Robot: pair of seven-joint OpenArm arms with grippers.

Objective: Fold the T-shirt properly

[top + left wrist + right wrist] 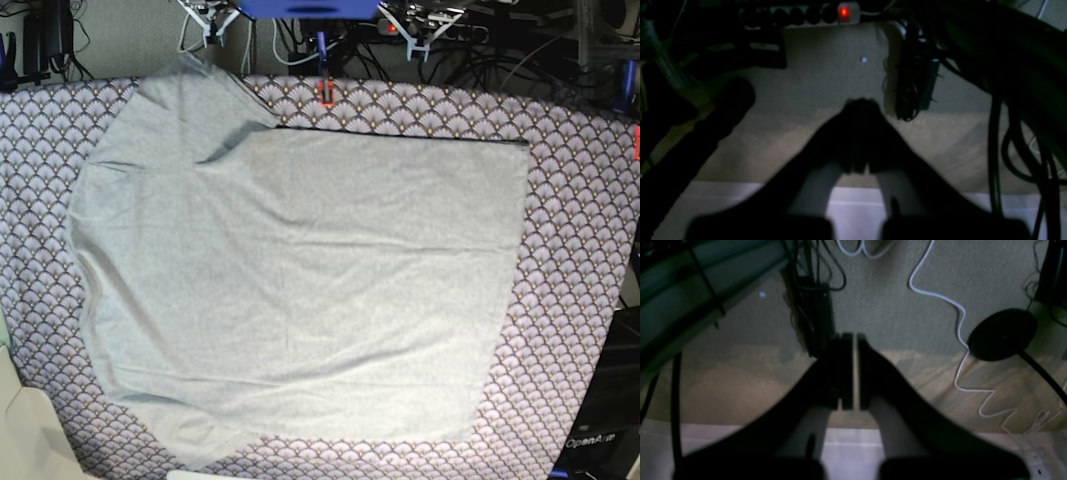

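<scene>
Purple fan-scale patterned tablecloth [580, 250] covers the table; on it the large, soft light heather-grey knit T-shirt [300, 280] lies spread flat, faintly creased. Both wrist views look at carpet: left gripper [862, 103] and right gripper [853, 340] fingers together, empty.

The left gripper [860, 111] is black and blurry, with two thick fingers that get thin at the tips. The right gripper [850, 350] is black too, with flat pads [842, 370] and pale parts lower down.

T-shirt [300, 280] flat — open air above
</scene>
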